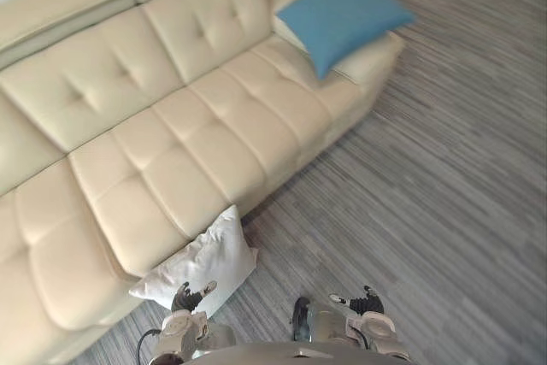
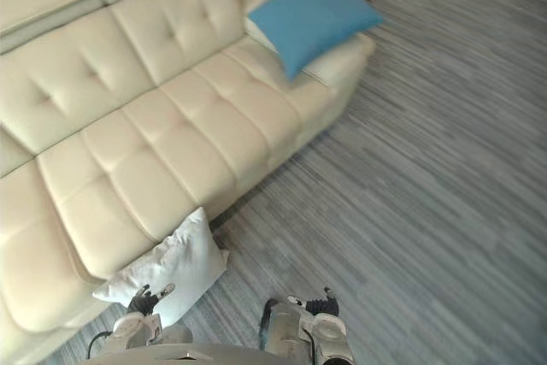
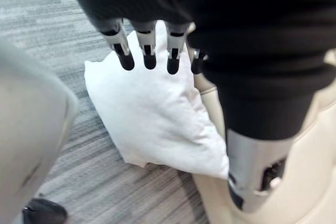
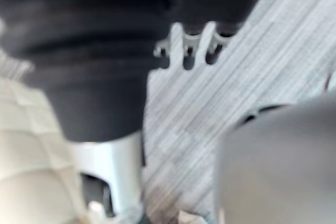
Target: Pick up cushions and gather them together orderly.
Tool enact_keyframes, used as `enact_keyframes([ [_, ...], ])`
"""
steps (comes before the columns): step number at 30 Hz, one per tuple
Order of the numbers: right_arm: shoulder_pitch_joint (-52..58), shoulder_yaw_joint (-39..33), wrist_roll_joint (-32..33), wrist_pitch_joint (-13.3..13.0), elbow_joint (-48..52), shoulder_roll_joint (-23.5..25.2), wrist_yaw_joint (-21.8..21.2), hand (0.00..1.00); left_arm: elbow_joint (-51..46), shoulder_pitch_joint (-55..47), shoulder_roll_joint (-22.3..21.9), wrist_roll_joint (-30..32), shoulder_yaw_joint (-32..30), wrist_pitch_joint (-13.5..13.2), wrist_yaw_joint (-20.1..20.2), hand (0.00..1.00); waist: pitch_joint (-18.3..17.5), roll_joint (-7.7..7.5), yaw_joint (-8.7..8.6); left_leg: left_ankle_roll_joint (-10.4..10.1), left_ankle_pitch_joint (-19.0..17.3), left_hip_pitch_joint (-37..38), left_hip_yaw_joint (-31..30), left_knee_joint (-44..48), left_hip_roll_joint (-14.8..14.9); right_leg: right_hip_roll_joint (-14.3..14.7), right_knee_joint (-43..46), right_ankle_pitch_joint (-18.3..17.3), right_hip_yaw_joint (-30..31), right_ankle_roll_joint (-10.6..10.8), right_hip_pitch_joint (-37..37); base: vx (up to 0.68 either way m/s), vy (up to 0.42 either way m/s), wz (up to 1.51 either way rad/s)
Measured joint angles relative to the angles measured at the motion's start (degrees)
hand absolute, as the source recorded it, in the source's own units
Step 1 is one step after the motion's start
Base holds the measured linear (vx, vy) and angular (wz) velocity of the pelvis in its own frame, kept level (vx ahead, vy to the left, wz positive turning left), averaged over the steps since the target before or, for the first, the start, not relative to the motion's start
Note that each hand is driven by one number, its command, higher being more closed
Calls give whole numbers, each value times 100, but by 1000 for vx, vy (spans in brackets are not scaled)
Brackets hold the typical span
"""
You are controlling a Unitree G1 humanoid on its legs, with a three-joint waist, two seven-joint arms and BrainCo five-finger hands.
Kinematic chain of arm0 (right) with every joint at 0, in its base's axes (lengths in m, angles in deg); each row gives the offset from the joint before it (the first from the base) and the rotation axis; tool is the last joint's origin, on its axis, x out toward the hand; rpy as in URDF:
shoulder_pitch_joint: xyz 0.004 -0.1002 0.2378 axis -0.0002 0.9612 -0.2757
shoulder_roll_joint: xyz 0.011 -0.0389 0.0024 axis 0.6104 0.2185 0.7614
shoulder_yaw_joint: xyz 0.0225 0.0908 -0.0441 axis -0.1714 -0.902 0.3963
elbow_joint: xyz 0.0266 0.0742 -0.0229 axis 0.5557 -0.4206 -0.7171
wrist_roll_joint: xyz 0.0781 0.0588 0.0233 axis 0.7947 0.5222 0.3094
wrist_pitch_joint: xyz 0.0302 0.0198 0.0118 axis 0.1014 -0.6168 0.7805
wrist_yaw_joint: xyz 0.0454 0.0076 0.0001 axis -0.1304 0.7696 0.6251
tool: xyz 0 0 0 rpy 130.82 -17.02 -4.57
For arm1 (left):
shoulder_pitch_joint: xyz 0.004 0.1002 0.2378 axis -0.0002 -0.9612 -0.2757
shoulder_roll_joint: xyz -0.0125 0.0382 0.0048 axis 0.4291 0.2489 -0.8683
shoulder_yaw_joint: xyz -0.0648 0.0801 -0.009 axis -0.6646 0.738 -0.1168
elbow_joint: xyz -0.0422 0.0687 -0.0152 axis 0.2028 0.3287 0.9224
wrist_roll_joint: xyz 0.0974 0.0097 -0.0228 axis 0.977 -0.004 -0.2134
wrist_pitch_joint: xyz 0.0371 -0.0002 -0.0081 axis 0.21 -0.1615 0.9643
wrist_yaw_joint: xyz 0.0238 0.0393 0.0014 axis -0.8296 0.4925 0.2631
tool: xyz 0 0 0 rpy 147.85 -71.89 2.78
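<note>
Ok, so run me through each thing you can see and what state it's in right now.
white cushion: on the carpet, leaning against the sofa front, not held.
blue cushion: lying at the sofa's far end, untouched.
left hand: open, fingers straight, above the white cushion.
right hand: over bare carpet, away from both cushions.

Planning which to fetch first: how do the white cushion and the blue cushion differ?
The white cushion stands on the floor, leaning against the sofa; the blue cushion lies up on the sofa's far end. The white cushion looks crumpled, the blue cushion smooth. Both are roughly square.
</note>
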Motion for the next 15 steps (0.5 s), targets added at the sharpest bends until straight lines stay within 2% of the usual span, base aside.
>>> enact_keyframes([
  [1, 16, 28, 31, -8, 15, 6, -4, 0, -93, -3, -29, 0, 11, 0, -1, 0, 3, -1, -22, 374, 345, -358, 617, -140, 98, -116, 43, -105, -331, 86, 198, 97, 32, 108],
  [2, 30, 41, 100, -7, 19, 16, -4, 0, -110, -9, -31, 0, 10, -11, -2, 0, -8, -30, -2, 431, 361, -394, 846, -123, 149, -171, 104, -182, -438, 154, 258, 106, 41, 132],
  [3, 34, 24, 143, -5, 27, 38, -4, 0, -122, -4, -4, 0, 61, -18, -3, 0, -34, -69, -17, 426, 364, -410, 968, -278, 112, -272, 100, -207, -566, 174, 284, 62, 72, 131],
  [4, 38, -47, 165, -14, 59, 177, -6, 0, -209, 12, 79, 0, 115, -22, -20, 0, -8, -205, -21, 432, 374, -426, 1244, -622, 65, -429, 47, -198, -812, 192, 293, 24, 65, 123],
  [6, 36, -210, 180, -23, 65, 218, -4, 0, -226, 28, 130, 1, 135, -17, -43, 0, 2, -249, -19, 434, 378, -433, 1552, -951, 53, -509, -50, -186, -1112, 210, 324, -2, 49, 120],
  [8, 49, -368, 204, -23, 61, 297, -2, 0, -211, 20, 210, 2, 260, 9, -48, 0, -12, -314, -21, 628, 536, -370, 1884, -1493, -103, -625, -234, -114, -1362, 303, 455, -42, 63, 121],
  [13, 49, -419, 197, -34, 23, 349, -3, 0, -97, -73, 280, 7, 361, 8, -45, 0, -76, -338, -23, 676, 784, -27, 1741, -2434, -472, -656, -615, 5, -1461, 393, 673, -71, 29, 40],
  [15, 31, -418, 115, -29, -87, 347, -6, 0, 31, -90, 403, 14, 471, 9, -34, 0, -126, -403, -34, 717, 1105, 121, 1731, -2948, -661, -689, -750, 117, -1453, 408, 662, -86, 4, 9],
])
